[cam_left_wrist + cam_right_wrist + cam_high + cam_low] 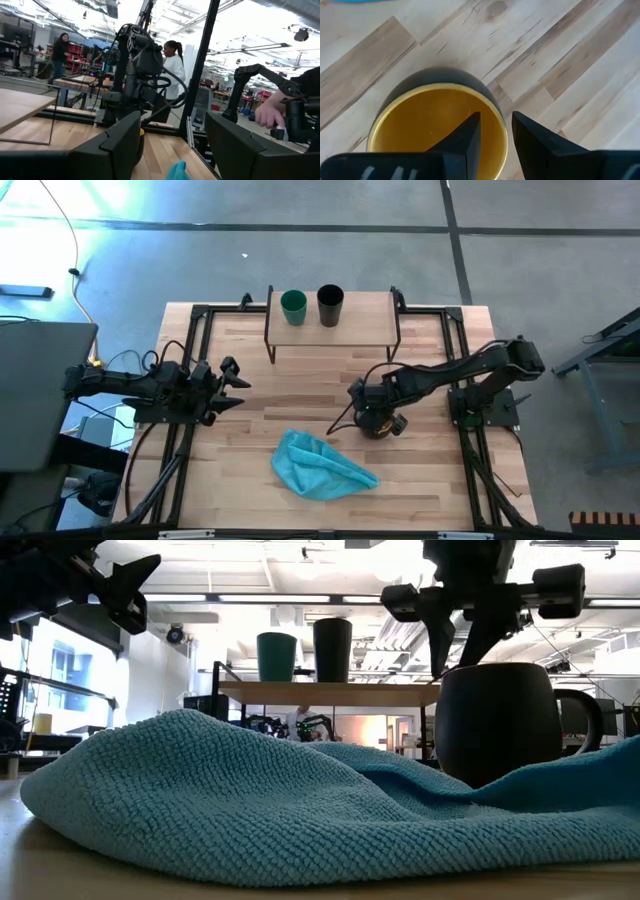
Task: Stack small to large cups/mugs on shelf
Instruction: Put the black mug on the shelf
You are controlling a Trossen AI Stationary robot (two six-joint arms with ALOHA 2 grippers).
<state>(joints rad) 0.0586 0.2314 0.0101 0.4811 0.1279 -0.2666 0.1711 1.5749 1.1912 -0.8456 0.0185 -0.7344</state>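
Note:
A small green cup and a taller black cup stand side by side on the light-wood shelf at the table's far edge; both also show in the low view, the green cup and the black cup. The dark mug with the yellow-orange inside stands on the table right of centre, its handle to one side. My right gripper is above it, part open over its rim. My left gripper hovers open and empty at the table's left. My right gripper has the dark mug's rim between its fingers, one finger inside the mug and one outside. The fingers come from above, pointing down. The mug stands upright with its base on the table.
A crumpled blue cloth lies on the table near the front edge, just in front of the mug. Black frame rails run along both table sides. People stand in the room beyond the table in the left wrist view.

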